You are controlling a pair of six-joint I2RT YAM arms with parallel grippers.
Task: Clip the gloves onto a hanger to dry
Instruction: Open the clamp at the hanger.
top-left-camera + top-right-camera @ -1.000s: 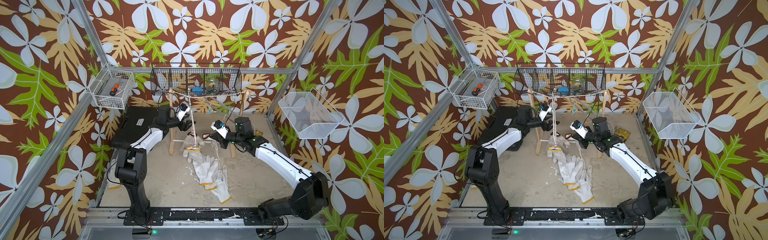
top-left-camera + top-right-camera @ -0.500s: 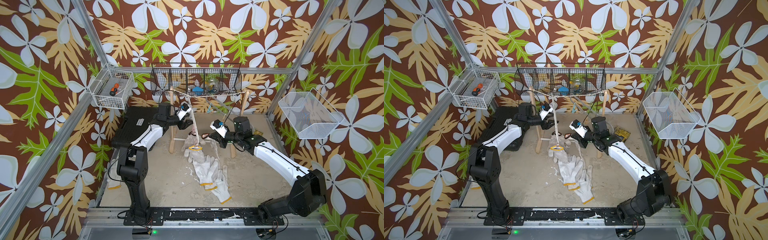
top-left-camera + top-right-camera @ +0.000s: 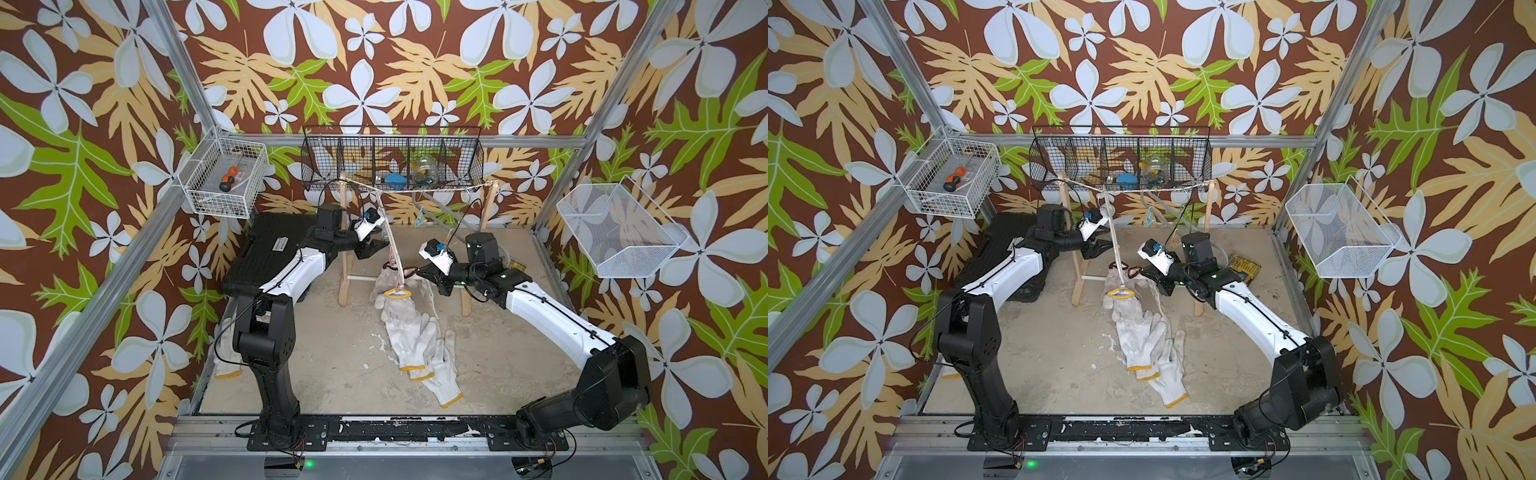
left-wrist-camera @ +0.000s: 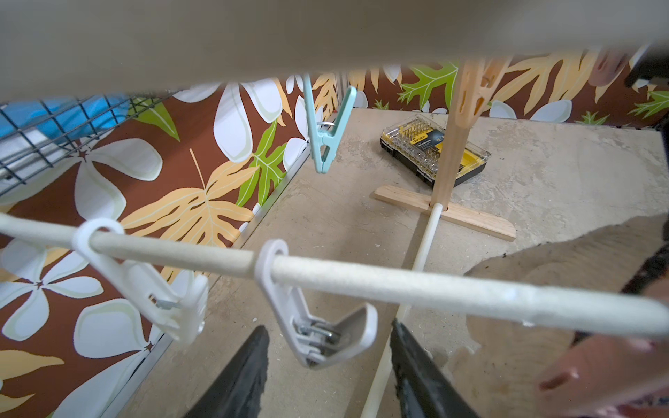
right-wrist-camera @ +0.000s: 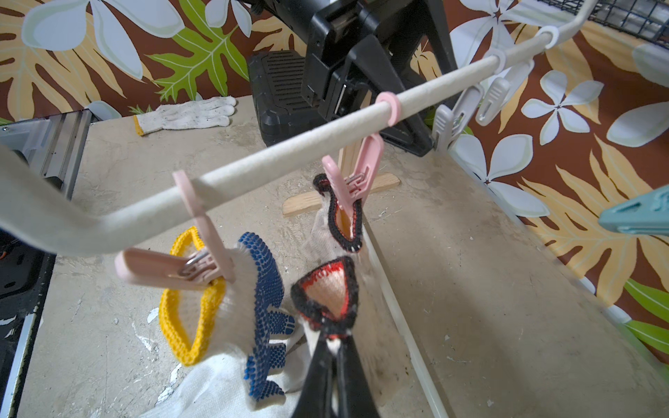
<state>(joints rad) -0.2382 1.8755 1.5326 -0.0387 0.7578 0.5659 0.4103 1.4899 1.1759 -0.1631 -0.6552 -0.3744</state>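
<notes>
A white hanger [image 5: 289,144] hangs slanted from a string line, with pink and white clips on its bar [image 4: 398,286]. My left gripper [image 4: 327,325] is open, its fingers on either side of a white clip [image 4: 325,336] without touching it. My right gripper [image 5: 331,336] is shut on the black-and-red cuff of a white glove [image 5: 325,293]. Pink clips hold a yellow-cuffed, blue-dotted glove [image 5: 268,289] and a dark-trimmed glove [image 5: 344,224]. Several loose gloves [image 3: 415,340] lie on the floor below. In both top views the grippers [image 3: 380,245] [image 3: 1142,272] face each other across the hanger.
A wooden stand [image 4: 445,210] carries the string line. A teal clip [image 4: 325,144] hangs behind it, and a bit case [image 4: 434,152] lies on the floor. A black wire basket [image 3: 390,162] is at the back, a black case [image 3: 270,245] at left. One glove [image 3: 226,361] lies by the left arm's base.
My left gripper's jaws have narrowed around the white clip. My right gripper has kept its hold on the dark-cuffed glove near the hanger's low end.
</notes>
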